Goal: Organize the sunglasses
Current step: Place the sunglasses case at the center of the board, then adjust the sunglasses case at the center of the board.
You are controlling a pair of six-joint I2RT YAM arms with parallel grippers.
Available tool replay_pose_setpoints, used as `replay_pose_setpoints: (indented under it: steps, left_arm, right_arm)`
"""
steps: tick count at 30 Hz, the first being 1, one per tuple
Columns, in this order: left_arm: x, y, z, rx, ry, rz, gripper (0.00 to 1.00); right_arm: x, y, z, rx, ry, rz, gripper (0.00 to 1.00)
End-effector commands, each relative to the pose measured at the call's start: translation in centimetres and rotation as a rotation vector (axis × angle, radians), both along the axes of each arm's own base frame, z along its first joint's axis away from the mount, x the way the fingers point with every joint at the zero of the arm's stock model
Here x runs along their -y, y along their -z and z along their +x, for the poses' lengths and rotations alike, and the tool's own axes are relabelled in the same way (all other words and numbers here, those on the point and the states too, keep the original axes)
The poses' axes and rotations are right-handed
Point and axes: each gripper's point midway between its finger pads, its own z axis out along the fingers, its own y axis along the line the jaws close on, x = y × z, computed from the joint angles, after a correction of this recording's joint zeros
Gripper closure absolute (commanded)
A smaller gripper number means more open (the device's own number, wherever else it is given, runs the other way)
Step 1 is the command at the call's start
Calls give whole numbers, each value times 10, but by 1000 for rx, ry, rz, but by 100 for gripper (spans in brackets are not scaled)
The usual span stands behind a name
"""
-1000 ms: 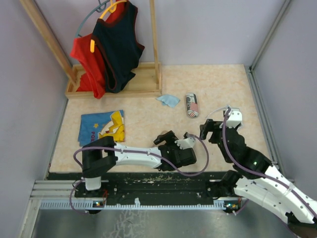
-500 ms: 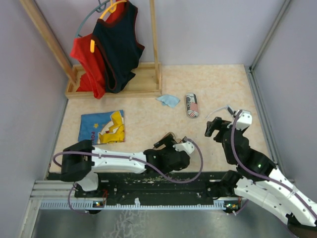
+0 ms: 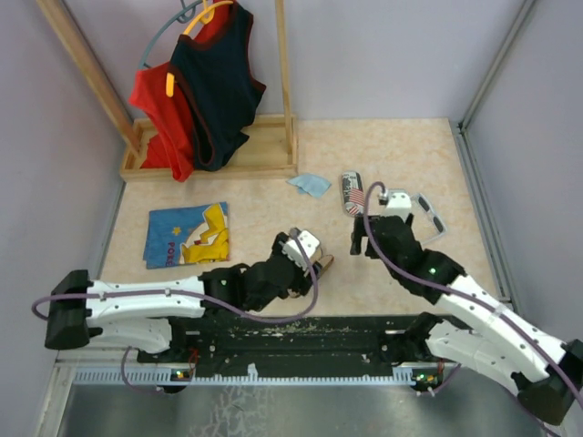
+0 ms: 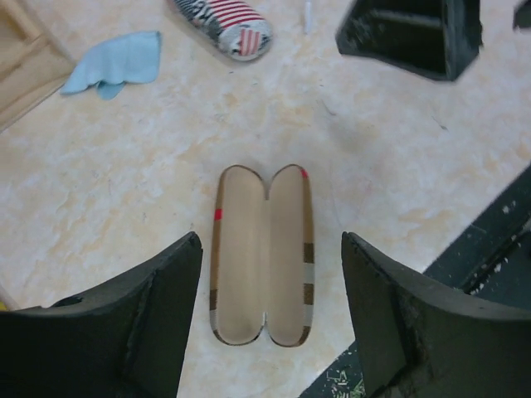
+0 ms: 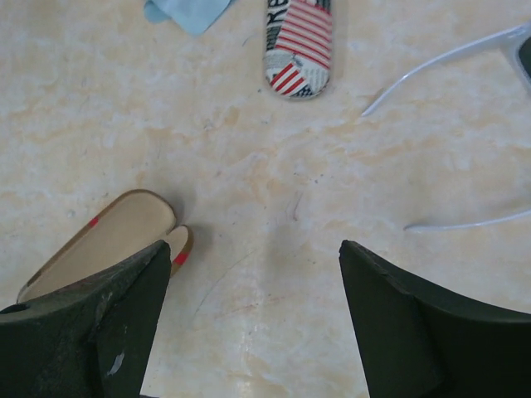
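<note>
Elbow [image 3: 223,282] low, left tool [image 4: 270,240] hovers spread above open plaid case [image 4: 241,265]

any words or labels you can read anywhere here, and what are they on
"RE": dark letters on the flag-print case, cut off at the picture's edge.
"PO": yellow letters on the blue printed fabric; the rest is too blurred to read.
The plaid case, lying open, shows no text.

You're looking at a lab test cell: plain pale lilac walls [image 3: 383,55] box in a marbled table [image 3: 401,155], a metal rail [image 3: 273,372] runs along its near edge, and a wooden clothes rack [image 3: 264,144] stands behind.
</note>
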Motion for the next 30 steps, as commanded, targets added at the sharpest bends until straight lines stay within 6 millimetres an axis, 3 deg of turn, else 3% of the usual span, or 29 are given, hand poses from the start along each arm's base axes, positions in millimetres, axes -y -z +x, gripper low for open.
replay_pose_setpoints:
  steps: [1,5,12,18,24,30]
  left_arm:
    - [-37,11,17,-136,-167,-108,30]
    - [-58,25,7,-219,-194,-163,34]
    - [-67,48,-15,-355,-181,-204,43]
    - [-84,69,-17,-406,-269,-188,46]
    - [-84,62,-13,-373,-266,-188,46]
    - [-83,61,-7,-340,-279,-149,46]
  right_arm:
    - [-56,3,21,-59,-272,65,19]
    - [-90,29,34,-121,-446,38,20]
    - [-121,62,55,-122,-581,24,27]
    - [-131,82,60,-166,-682,7,35]
    - [-131,102,60,-218,-738,-53,40]
    - [-139,108,66,-210,-746,-36,48]
